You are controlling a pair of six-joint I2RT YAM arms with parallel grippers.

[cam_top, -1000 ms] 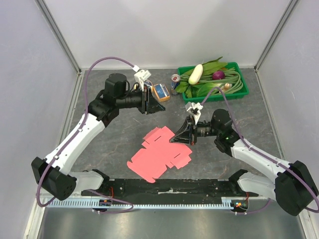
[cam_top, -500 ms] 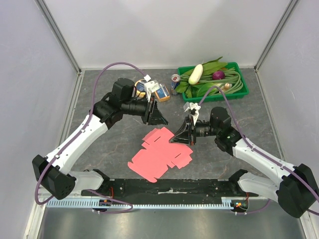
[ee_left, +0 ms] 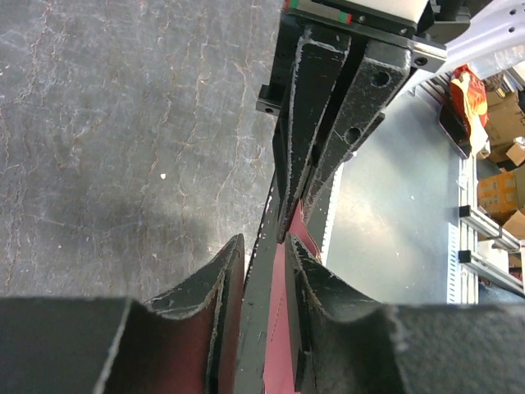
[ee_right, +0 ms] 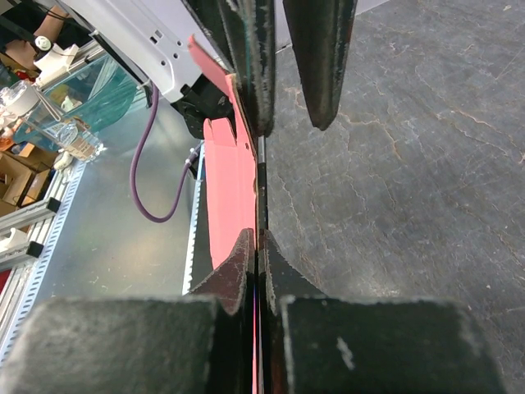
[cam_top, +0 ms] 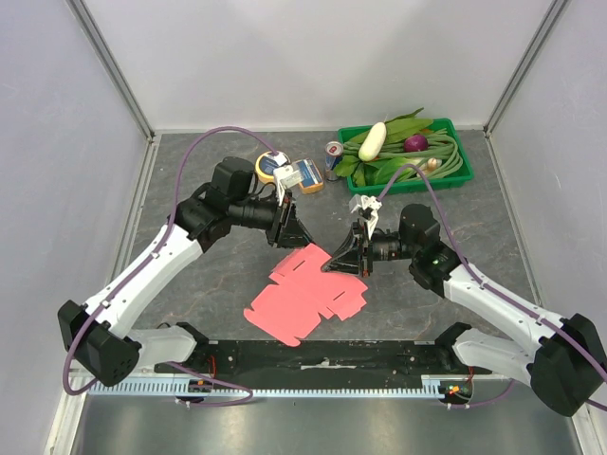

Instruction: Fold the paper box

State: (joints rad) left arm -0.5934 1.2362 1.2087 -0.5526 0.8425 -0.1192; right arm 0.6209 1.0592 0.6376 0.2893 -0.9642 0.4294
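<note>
The paper box (cam_top: 303,296) is a flat pink-red die-cut sheet held up above the grey table by its far right corner. My right gripper (cam_top: 340,260) is shut on that edge; in the right wrist view its fingers (ee_right: 246,261) pinch the pink card (ee_right: 230,189) edge-on. My left gripper (cam_top: 292,233) is open at the sheet's far edge, facing the right gripper. In the left wrist view the card (ee_left: 279,332) stands between its spread fingers (ee_left: 215,287), untouched by the left one. The left gripper's open fingers (ee_right: 320,49) show at the top of the right wrist view.
A green tray (cam_top: 459,174) of vegetables stands at the back right. A small can (cam_top: 334,151), a blue-and-orange box (cam_top: 306,174) and a yellow-rimmed round object (cam_top: 268,166) sit behind the left gripper. Grey walls enclose the table.
My left arm has swung forward and down from beside the blue-and-orange box to the sheet's far edge. The right gripper keeps its hold and has barely moved.
</note>
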